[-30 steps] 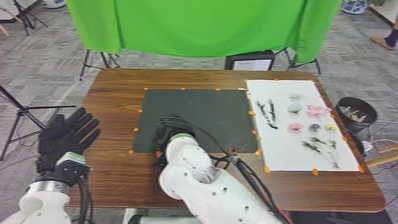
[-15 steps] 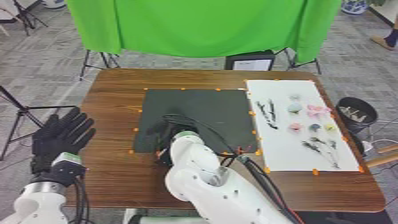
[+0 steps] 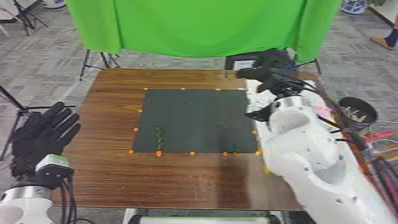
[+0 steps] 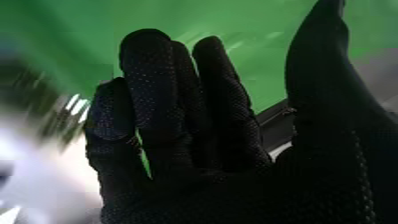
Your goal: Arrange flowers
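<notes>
My right hand, spread, is by the dark mat's far right corner; my left hand, spread, left of the mat; a green stem on it.

The head view looks forward and down from above the worktop, the right wrist view looks closely along gloved fingers, and both share the green cloth.
</notes>
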You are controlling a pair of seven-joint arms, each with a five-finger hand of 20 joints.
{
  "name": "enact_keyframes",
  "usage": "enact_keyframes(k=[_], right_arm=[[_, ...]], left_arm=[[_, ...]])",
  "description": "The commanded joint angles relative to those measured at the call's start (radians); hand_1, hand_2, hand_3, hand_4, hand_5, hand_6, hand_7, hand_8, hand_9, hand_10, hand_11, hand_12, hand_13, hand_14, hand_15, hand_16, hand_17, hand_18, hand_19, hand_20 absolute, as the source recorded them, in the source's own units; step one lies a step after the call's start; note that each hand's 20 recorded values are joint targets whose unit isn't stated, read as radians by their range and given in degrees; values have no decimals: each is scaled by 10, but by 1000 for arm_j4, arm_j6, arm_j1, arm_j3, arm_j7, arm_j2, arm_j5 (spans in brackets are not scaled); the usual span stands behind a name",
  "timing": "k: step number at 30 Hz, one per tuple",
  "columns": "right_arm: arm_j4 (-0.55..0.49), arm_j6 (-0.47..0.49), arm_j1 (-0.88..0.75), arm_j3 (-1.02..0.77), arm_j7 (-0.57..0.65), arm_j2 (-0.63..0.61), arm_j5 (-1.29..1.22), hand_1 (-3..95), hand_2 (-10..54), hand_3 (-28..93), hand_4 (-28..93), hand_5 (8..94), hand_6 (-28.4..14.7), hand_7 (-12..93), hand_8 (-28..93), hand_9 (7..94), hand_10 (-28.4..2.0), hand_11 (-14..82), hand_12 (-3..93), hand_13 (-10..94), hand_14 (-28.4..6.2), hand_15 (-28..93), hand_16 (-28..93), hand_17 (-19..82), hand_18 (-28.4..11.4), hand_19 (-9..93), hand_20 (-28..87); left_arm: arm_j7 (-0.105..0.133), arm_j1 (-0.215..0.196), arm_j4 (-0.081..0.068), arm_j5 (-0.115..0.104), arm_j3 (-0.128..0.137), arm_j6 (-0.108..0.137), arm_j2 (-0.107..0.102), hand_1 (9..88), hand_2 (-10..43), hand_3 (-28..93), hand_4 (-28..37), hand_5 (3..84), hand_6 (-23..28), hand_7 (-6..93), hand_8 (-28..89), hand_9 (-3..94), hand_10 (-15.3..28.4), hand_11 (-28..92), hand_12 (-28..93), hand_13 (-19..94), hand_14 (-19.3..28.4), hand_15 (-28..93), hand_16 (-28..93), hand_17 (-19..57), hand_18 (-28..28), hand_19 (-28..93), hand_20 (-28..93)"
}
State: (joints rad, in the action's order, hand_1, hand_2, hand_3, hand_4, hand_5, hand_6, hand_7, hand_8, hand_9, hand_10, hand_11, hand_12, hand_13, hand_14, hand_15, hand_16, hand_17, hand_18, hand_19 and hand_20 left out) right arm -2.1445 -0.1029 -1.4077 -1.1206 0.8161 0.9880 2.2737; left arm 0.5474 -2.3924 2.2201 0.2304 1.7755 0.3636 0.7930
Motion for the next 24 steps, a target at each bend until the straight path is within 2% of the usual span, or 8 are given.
enact_keyframes(k=[1,7,11,13,16,19,22,24], right_arm=[[-81,143,-411,-401,126,-234,-59,351,-95,770,-281,583,-102,161,-82,585,-214,146,173,629,-168,582,274,373,-272,888,319],[-116,279,-572,-574,200,-218,-140,357,-95,762,-282,583,-116,123,-80,588,-212,143,172,641,-167,627,264,373,-276,886,329],[-126,343,-620,-628,191,-213,-183,357,-95,721,-283,588,-117,117,-78,594,-210,143,173,645,-166,640,257,377,-276,888,331],[-125,410,-625,-644,172,-211,-195,353,-95,704,-283,588,-117,114,-79,584,-210,136,171,644,-165,642,254,375,-274,887,332],[-121,493,-618,-662,183,-205,-259,348,-95,676,-283,569,-123,89,-78,548,-214,111,173,619,-171,630,246,355,-280,869,339],[-120,536,-618,-664,191,-186,-287,395,-95,573,-283,569,-126,85,-76,545,-214,108,174,617,-172,633,240,350,-280,861,350],[-106,530,-621,-652,175,-168,-286,510,-95,375,-282,581,-119,87,-78,568,-201,110,171,633,-164,627,234,353,-276,856,356],[-98,529,-616,-639,167,-157,-286,577,-95,310,-282,594,-103,103,-83,585,-190,114,167,657,-150,607,228,362,-269,856,353]], left_arm=[[32,-13,14,6,8,-13,1,256,118,751,-278,469,109,110,-68,378,169,186,122,259,171,338,-66,-57,162,381,89],[46,-23,19,3,17,-11,6,256,116,752,-279,468,109,111,-68,379,169,188,122,260,171,339,-66,-57,162,380,89],[42,-22,16,3,10,-11,12,256,116,752,-280,468,108,110,-68,379,168,188,122,260,171,340,-65,-57,163,379,89],[63,-17,20,-26,0,4,12,245,129,743,-281,470,109,111,-68,379,168,188,122,261,171,339,-66,-57,163,380,89],[72,-20,20,-28,5,7,7,217,157,720,-282,474,110,115,-68,384,170,192,123,264,172,343,-66,-57,163,380,90],[71,-20,21,-29,5,7,6,202,170,708,-282,474,111,115,-68,385,171,193,123,266,173,344,-67,-57,164,380,90],[65,-17,20,-35,1,13,14,194,188,677,-283,474,110,117,-68,387,172,193,123,267,173,347,-68,-57,164,382,91],[63,-17,19,-34,-1,15,14,193,195,661,-283,476,110,117,-68,389,173,194,123,270,174,350,-68,-58,165,385,93]])
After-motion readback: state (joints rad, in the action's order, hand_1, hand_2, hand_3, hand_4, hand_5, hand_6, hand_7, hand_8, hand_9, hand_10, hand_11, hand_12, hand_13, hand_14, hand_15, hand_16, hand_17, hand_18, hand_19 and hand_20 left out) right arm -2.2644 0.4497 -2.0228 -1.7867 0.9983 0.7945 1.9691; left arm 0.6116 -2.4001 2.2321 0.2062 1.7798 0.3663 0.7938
